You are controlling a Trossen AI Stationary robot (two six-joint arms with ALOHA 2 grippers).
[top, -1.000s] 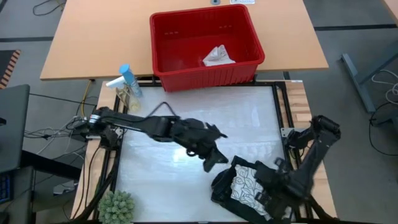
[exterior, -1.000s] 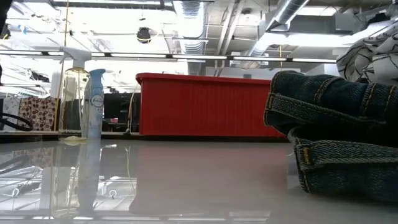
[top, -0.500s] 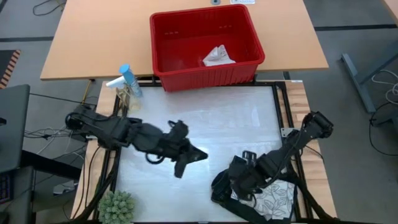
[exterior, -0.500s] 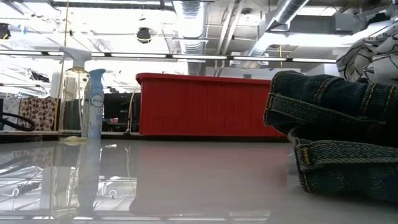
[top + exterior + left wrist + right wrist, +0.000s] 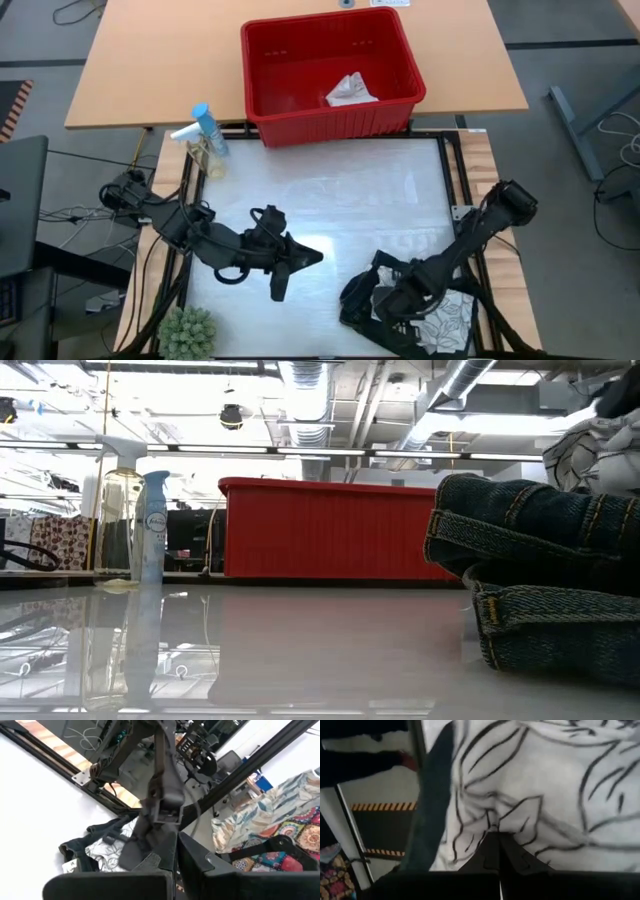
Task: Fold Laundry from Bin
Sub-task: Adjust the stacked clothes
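Observation:
The red bin [image 5: 262,92] stands on the tan table beyond the white work surface, with the small whitish cloth [image 5: 350,90] lying on its floor. The dark garment [image 5: 354,296] lies folded at the near right, also in the low view [image 5: 530,550]. The leaf-patterned cloth [image 5: 447,312] lies on top of it. My right gripper [image 5: 392,303] is shut, right over the leaf-patterned cloth [image 5: 535,785]. My left gripper [image 5: 312,259] is shut and empty over the near-left part of the surface, left of the pile. My right gripper points down at the leaf-patterned cloth's upper face [image 5: 520,820] with its fingers shut. Whether the fingertips touch the cloth, I cannot tell. The cloth lies rumpled on the dark garment.
A blue-capped spray bottle [image 5: 205,128] and a glass bottle stand at the surface's far left corner. A green plant [image 5: 188,332] sits at the near left corner. The white surface [image 5: 340,190] between bin and pile is bare.
My left gripper has drawn back from the middle of the surface toward the left and up. My right gripper has gone from the pile's near right part toward the left over the leaf-patterned cloth, then a little nearer.

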